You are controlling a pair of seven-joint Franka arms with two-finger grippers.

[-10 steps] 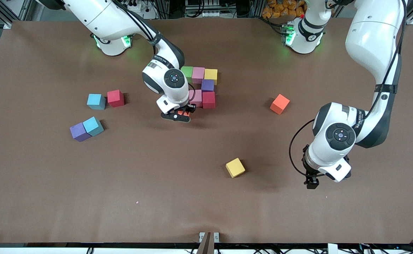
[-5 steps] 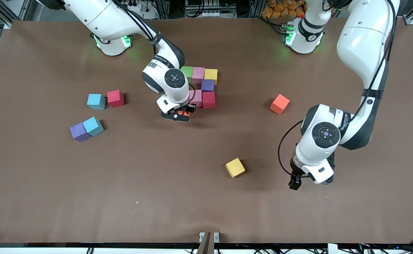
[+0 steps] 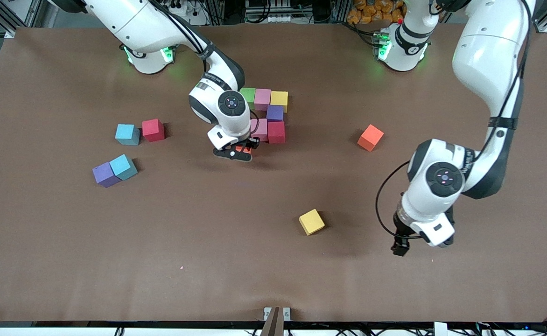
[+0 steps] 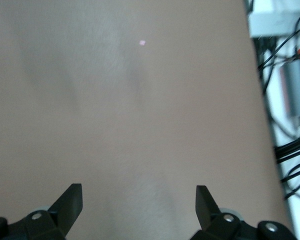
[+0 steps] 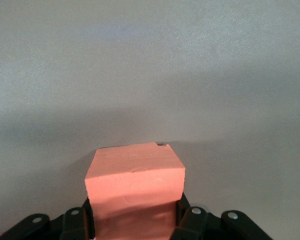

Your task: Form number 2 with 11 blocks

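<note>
The right claw [image 3: 241, 152] is clamped on an orange block [image 5: 135, 192], just beside the half-built number 2 [image 3: 269, 114]. The left claw [image 4: 139, 205] hangs spread apart over bare tabletop [image 3: 273, 261] near the yellow block [image 3: 312, 221].

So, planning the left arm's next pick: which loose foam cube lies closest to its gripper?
The yellow foam cube, alone nearest the front camera; the left gripper hovers open beside it.

Your left gripper [image 3: 400, 247] has swung over bare table [image 3: 208, 261], first in toward the loose yellow block [image 3: 312, 221], then partway back out toward the left arm's end, slightly lower in front view
</note>
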